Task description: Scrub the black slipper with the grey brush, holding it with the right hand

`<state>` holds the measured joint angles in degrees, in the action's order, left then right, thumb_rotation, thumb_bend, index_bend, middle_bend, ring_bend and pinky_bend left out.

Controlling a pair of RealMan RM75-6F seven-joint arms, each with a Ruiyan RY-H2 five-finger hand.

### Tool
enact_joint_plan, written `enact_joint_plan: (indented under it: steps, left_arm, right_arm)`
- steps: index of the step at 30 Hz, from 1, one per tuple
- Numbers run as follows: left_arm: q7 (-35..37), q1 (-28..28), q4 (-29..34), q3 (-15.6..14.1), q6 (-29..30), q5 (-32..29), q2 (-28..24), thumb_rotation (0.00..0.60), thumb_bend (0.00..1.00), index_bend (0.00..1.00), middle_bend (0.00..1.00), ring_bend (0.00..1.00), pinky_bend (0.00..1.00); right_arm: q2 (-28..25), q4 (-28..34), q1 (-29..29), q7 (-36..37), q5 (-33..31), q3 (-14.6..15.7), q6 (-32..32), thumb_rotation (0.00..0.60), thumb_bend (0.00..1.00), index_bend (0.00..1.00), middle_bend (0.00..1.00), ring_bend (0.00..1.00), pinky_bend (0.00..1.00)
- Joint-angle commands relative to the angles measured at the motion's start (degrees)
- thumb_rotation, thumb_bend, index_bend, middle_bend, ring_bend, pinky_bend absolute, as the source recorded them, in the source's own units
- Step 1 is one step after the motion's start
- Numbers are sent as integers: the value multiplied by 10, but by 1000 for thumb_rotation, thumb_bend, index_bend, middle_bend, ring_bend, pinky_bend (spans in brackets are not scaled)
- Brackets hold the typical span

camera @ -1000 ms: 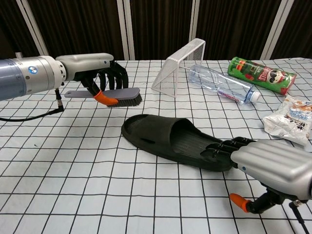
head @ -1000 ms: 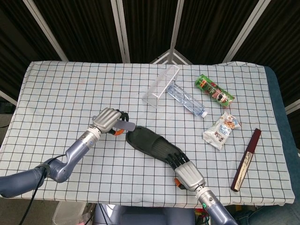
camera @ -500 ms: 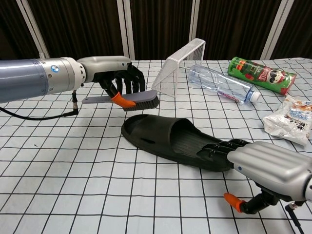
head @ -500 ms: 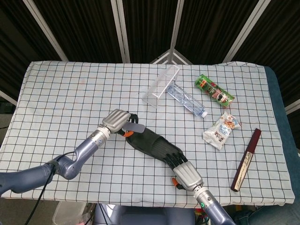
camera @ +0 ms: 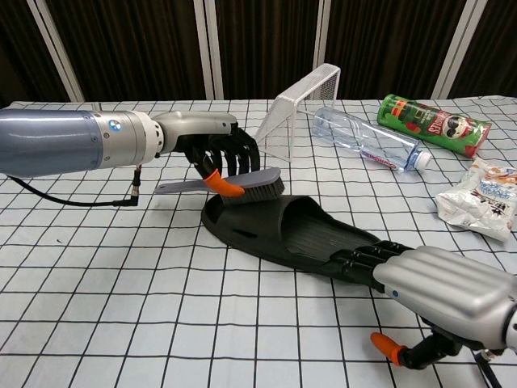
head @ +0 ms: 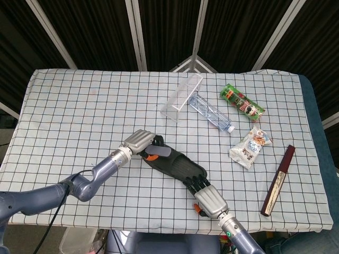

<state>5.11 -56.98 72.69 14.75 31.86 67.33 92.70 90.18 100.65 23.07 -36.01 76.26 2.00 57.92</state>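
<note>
The black slipper (camera: 291, 230), matte rubber with a ribbed footbed, lies flat on the checked cloth of the surface (camera: 121, 323). The right hand (camera: 440, 284) (silver shell, dark fingers (camera: 359, 260)) rests its fingers, laid close together, on the slipper's near end. The left hand (camera: 212, 147) grips the grey brush (camera: 242, 183), its fingers curled round the flat plastic handle, dark bristles down against the slipper's far rim. A clear plastic bottle (camera: 367, 139) lies further back.
</note>
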Motion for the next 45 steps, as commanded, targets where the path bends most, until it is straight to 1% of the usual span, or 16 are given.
enact_joint_plan:
  steps: [1,12,16,23,26,30,36,38,42,45]
  left_arm:
    - [-5,-3,1,-2,3,-5,2,600,681,518,562,396,420]
    - [-30,-12,22,-7,10,-29,-8,600,681,518,562,396,420]
    - [-33,-17,25,-8,4,-43,-8,600,681,518,562,396,420]
    - [-18,-23,44,-9,-20,-65,-19,600,681,516,564,396,420]
    - [-35,-24,45,-19,-15,-67,-24,600,683,516,564,396,420]
    - [-59,-28,61,-35,-23,-90,-47,600,698,515,562,396,420]
    - [-120,-47,100,-69,-25,-153,-84,600,706,515,562,396,419]
    - [-144,-58,113,-84,-21,-185,-94,600,706,514,562,396,419]
    - [-174,-79,121,-100,-5,-240,-92,600,709,512,561,396,418]
    - [-182,-84,119,-97,21,-254,-73,600,718,512,561,396,418]
  right_arm:
    - [4,-4,2,2,-1,3,-3,568,538,0,27,0,0]
    - [18,-13,6,3,-3,13,-3,581,538,0,27,0,0]
    - [21,-15,7,4,-2,15,-2,584,538,0,27,0,0]
    - [25,-16,9,4,-1,19,-1,585,538,0,27,0,0]
    - [26,-16,10,5,-1,19,1,584,538,0,27,0,0]
    - [26,-16,11,7,-2,19,2,584,538,0,27,0,0]
    - [29,-18,13,12,-1,21,1,584,537,0,27,0,0]
    - [30,-20,13,12,-2,22,1,584,538,0,27,0,0]
    - [31,-20,14,13,-2,23,1,583,538,0,27,0,0]
    - [32,-20,15,12,-3,24,1,584,538,0,27,0,0]
